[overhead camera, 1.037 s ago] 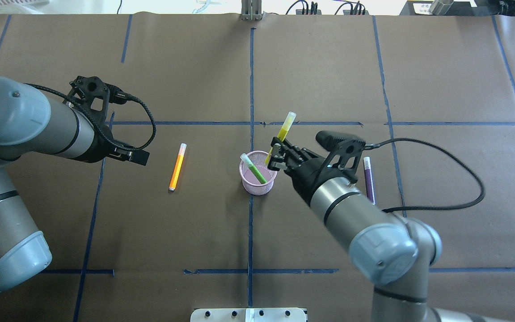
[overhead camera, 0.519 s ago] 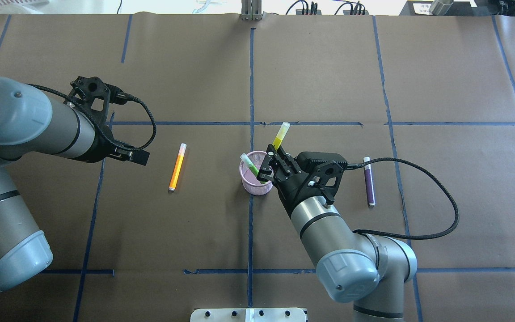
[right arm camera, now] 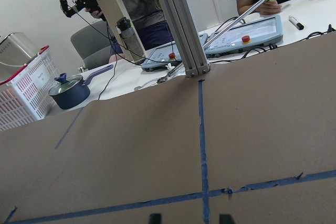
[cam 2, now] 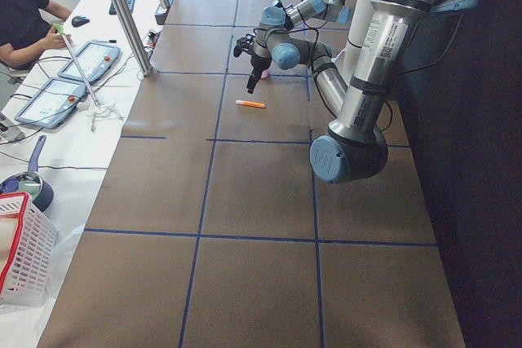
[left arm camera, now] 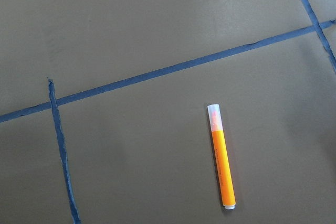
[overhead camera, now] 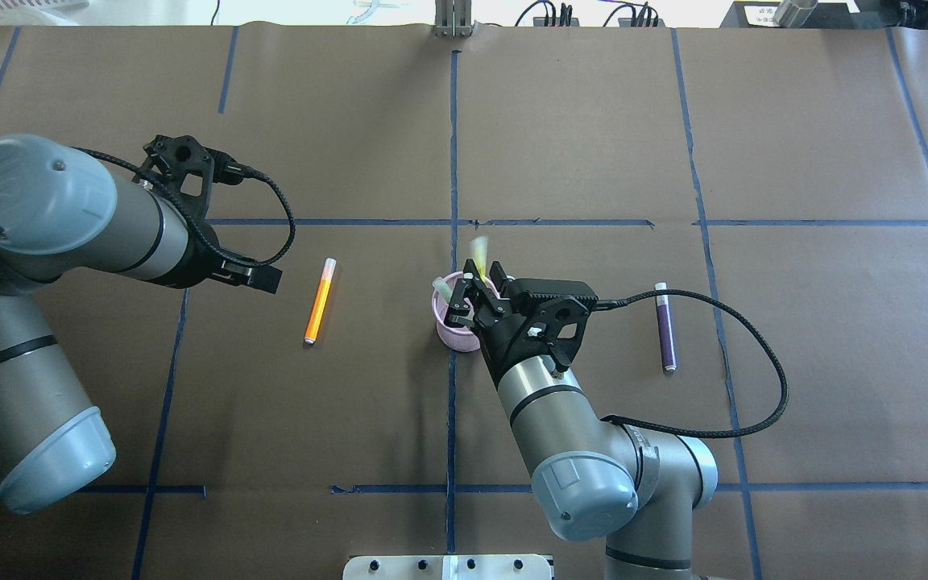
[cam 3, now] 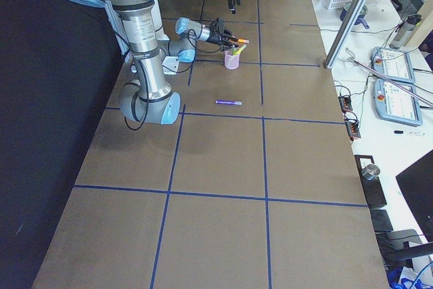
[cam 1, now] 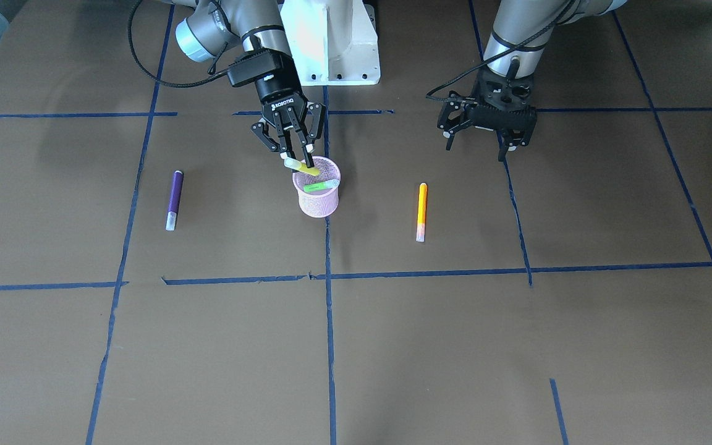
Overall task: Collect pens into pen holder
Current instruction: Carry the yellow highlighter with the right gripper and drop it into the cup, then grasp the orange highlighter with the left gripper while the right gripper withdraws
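Our right claw [cam 1: 297, 152] has shifted only slightly, staying over the pen holder [cam 1: 317, 201], and its jaws are now spread, released. The yellow pen [cam 1: 301, 165] (blurred overhead, so we judge it dropping) slants into the rim beside the green pen [cam 1: 317, 186]. That leaves the orange pen [cam 1: 421, 210] and purple pen [cam 1: 174, 198] flat on the surface [cam 1: 393, 340]. Our left claw [cam 1: 478, 151] hangs released near the orange one.

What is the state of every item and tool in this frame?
pen holder: upright
right tool: open, above pen holder
left tool: open, empty
yellow pen: tilted, lower end in pen holder
green pen: leaning inside pen holder
orange pen: lying on table
purple pen: lying on table
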`<state>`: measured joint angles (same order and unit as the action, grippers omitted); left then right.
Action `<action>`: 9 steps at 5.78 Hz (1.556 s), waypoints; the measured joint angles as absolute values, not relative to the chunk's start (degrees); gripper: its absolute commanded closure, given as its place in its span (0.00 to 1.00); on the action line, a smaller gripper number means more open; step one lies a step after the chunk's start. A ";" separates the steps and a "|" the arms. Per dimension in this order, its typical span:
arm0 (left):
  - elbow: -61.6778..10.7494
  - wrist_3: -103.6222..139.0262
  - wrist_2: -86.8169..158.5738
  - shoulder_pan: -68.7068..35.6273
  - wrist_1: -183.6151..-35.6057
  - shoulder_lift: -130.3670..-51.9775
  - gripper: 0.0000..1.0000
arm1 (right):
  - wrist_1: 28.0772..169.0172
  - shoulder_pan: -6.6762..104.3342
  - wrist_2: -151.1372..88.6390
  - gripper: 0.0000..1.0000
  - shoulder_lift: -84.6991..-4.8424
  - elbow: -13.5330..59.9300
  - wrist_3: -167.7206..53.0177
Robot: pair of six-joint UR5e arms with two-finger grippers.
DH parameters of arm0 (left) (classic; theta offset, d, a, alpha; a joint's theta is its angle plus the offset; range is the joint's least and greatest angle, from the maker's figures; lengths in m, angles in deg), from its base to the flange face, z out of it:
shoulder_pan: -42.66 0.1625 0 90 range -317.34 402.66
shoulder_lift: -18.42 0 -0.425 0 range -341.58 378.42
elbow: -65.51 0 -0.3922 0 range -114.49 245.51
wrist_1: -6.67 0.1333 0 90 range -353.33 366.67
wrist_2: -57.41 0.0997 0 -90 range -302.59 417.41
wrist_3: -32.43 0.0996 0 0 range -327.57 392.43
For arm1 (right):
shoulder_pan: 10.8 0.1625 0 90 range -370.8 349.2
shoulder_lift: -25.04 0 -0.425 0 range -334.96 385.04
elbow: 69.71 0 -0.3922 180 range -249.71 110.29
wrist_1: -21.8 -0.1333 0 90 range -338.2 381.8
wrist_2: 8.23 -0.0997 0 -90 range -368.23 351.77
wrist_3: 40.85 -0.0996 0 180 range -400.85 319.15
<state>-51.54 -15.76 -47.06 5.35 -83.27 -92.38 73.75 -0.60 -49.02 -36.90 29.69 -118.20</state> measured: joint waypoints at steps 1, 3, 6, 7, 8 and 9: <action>-49.02 -15.35 -47.10 5.87 -83.26 -94.18 0.00 | 73.78 -0.60 -49.09 0.01 -36.86 30.24 -118.19; -43.32 -14.19 -48.73 6.75 -83.14 -97.90 0.00 | 73.75 -0.61 -50.02 0.01 -38.97 35.55 -118.25; -32.81 -9.36 -53.25 6.95 -83.29 -102.71 0.03 | 73.66 -0.13 -61.12 0.01 -50.24 45.05 -119.38; -30.46 -8.28 -53.80 6.84 -83.41 -103.85 0.06 | 73.66 0.96 -65.34 0.01 -53.16 46.25 -119.66; -27.32 -7.31 -55.54 6.41 -83.60 -105.34 0.07 | 73.66 4.10 -72.57 0.01 -56.14 46.86 -119.75; -24.87 -7.20 -58.55 5.42 -83.81 -106.48 0.10 | 73.68 9.00 -82.60 0.01 -59.00 47.94 -119.77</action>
<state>-24.87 -7.20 -58.55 5.42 -83.81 -106.48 73.68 9.00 -82.60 -59.00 47.94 -119.77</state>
